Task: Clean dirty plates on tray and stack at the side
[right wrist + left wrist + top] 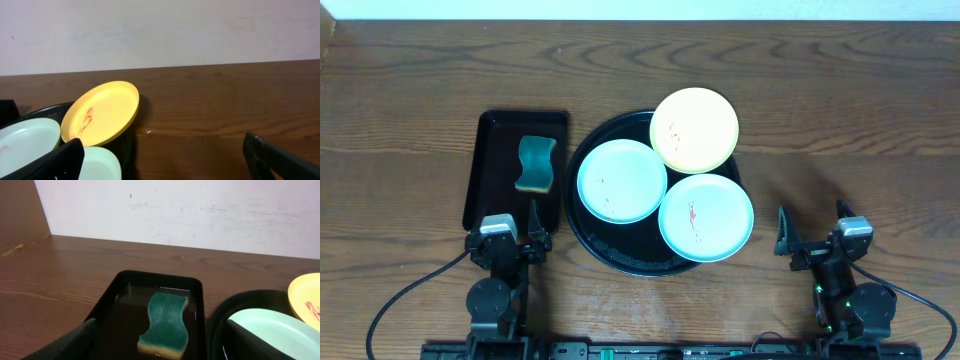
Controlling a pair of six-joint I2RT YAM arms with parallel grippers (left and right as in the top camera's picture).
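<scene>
Green sponge (165, 322) lies dead ahead of my L gripper (505, 228), long axis fwd; it & R gripper (813, 228) gape wide, empty.

Black left claw (507, 224) and right claw (812, 226), grey-capped, trailing black cables (420, 280).
</scene>
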